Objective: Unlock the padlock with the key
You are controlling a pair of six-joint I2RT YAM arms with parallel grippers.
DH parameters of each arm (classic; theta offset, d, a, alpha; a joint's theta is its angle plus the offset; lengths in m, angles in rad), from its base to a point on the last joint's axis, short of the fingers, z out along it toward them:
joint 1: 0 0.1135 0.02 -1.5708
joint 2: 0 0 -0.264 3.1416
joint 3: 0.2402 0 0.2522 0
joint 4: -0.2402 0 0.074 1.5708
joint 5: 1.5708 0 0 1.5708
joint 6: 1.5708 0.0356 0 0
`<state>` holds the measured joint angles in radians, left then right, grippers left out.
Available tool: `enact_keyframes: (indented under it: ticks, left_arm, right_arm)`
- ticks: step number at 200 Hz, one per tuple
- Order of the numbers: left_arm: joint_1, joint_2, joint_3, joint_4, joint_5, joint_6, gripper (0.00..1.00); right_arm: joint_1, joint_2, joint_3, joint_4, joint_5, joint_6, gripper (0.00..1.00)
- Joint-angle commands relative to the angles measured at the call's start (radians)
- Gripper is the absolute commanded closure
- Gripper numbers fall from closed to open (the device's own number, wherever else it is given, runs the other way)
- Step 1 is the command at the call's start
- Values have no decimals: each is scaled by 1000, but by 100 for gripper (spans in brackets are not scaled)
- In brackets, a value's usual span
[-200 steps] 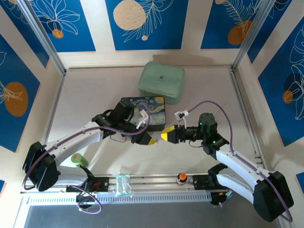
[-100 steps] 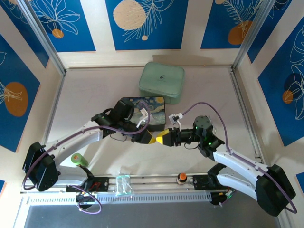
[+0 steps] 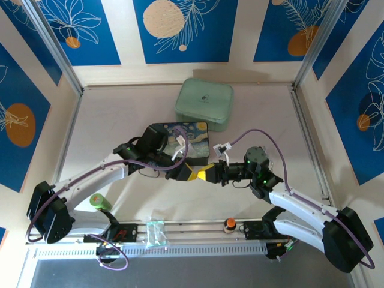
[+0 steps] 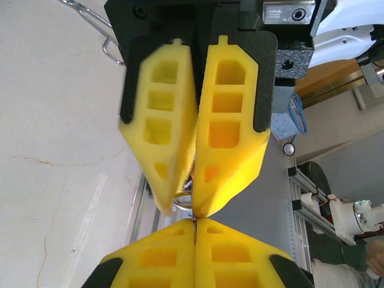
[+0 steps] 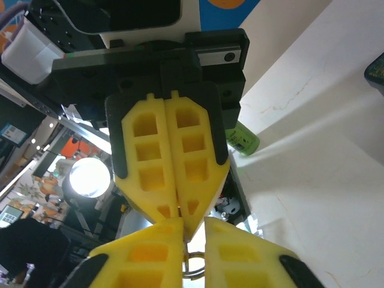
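**Claws tip to tip, mid-frame**

Left gripper (image 3: 190, 174): yellow fingers pressed flat together, holding a small silver loop at their tips. Right gripper (image 3: 207, 174): fingers close-set, still closing, not yet gripping that loop (image 5: 192, 267). We cannot tell whether that loop belongs to the padlock or the key. It sits lower centre in the right wrist view, and just below the painted box (image 3: 180, 134) from above.

2 white arms (image 3: 99, 171) w/ black joints, purple cables (image 3: 264, 131), yellow cut-out fingers (image 5: 150, 258) on black backing
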<state>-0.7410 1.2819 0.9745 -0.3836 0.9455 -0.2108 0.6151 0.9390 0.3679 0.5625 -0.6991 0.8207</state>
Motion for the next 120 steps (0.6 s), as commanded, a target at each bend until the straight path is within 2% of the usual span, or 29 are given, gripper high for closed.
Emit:
enact_keyframes:
  ticks: [1, 44, 49, 58, 65, 92, 120]
  left_arm:
    - [9, -13, 15, 12, 24, 3, 100]
    - [9, -7, 13, 34, 6, -13, 100]
    - [9, -6, 11, 44, 6, -19, 100]
    - [9, -6, 9, 56, 11, -27, 100]
    - [9, -3, 10, 61, 16, -30, 100]
    - [10, 5, 13, 60, 18, -31, 100]
    - [9, 6, 13, 60, 24, -30, 100]
  right_arm:
    - [5, -12, -21, -10, -8, -3, 96]
    - [2, -42, -34, -34, 4, 0, 100]
    - [1, -43, -33, -40, 4, 2, 96]
    - [2, -43, -31, -48, 2, 4, 79]
    - [3, -41, -32, -48, 2, 6, 77]
    - [3, -51, -42, -30, 9, 8, 76]
    - [-1, -66, -47, -30, 29, 5, 83]
